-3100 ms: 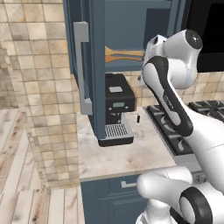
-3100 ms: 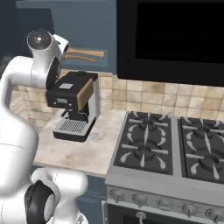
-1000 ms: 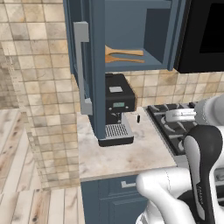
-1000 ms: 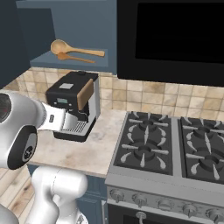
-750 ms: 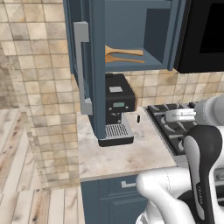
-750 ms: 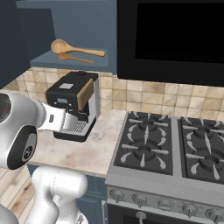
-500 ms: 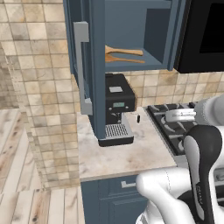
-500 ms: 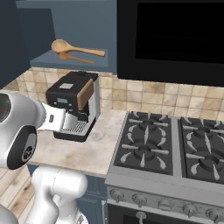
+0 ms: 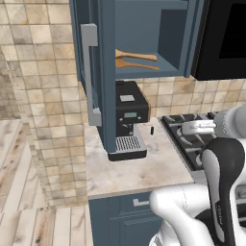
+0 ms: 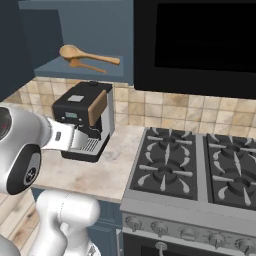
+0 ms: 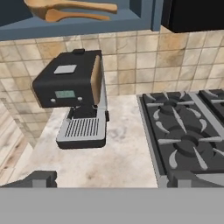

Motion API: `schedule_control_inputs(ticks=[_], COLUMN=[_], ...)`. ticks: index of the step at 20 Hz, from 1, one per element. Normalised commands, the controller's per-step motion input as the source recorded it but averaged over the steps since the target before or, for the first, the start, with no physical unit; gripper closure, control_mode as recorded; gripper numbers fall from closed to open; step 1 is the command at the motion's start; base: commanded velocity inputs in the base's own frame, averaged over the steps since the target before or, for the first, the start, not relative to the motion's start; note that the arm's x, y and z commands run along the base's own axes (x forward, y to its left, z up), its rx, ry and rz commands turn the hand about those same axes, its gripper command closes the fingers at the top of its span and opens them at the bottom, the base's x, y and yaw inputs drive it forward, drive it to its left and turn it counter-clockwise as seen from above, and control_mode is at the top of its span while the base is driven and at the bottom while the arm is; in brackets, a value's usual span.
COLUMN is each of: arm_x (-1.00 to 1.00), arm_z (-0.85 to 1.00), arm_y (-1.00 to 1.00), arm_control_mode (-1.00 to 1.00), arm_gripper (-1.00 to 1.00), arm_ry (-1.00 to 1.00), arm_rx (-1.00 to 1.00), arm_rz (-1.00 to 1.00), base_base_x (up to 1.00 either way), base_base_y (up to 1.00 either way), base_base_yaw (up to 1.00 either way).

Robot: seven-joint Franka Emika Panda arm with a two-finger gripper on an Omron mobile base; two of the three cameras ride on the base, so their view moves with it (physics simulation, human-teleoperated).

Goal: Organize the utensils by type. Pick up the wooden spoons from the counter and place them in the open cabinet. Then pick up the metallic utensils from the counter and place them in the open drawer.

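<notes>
Two wooden spoons (image 9: 135,59) (image 10: 86,56) (image 11: 72,9) lie side by side on the shelf of the open blue cabinet (image 9: 98,72), whose door stands swung out to the left. My gripper (image 9: 188,128) (image 10: 75,139) (image 11: 109,180) hangs low over the beige counter (image 9: 134,173) (image 11: 118,162), well below the shelf, level with the coffee machine. Its jaws are spread wide and nothing sits between them. The metallic utensils and the drawer are out of view.
A black coffee machine (image 9: 127,120) (image 10: 82,117) (image 11: 74,94) stands on the counter under the cabinet. A gas stove (image 10: 195,170) (image 11: 188,135) lies to the right, with a black microwave (image 10: 200,40) above it. A tiled wall (image 9: 43,120) closes the left side.
About three seconds ago the gripper was up at the cabinet shelf by the spoons; the arm has since dropped down and back over the counter. Over the last second nothing has moved.
</notes>
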Motion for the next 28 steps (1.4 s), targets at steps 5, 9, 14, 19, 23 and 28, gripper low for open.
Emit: schedule_control_inputs(ticks=[5,9,14,19,23,28], arm_x=[0.0,0.0,0.0,0.0,0.0,0.0], arm_z=[0.0,0.0,0.0,0.0,0.0,0.0], arm_y=[0.0,0.0,0.0,0.0,0.0,0.0], arm_control_mode=[1.0,1.0,1.0,1.0,1.0,1.0], arm_gripper=[-1.0,-1.0,-1.0,-1.0,-1.0,-1.0], arm_ry=[0.0,0.0,0.0,0.0,0.0,0.0], arm_rx=[0.0,0.0,0.0,0.0,0.0,0.0], arm_rz=[0.0,0.0,0.0,0.0,0.0,0.0], base_base_x=[-0.61,-0.73,-0.72,-0.33,-0.01,0.0], base_base_y=[-0.06,-0.13,-0.22,-0.19,-0.23,-0.22], base_base_yaw=[-0.02,-0.08,-0.19,-0.56,-0.95,-1.0])
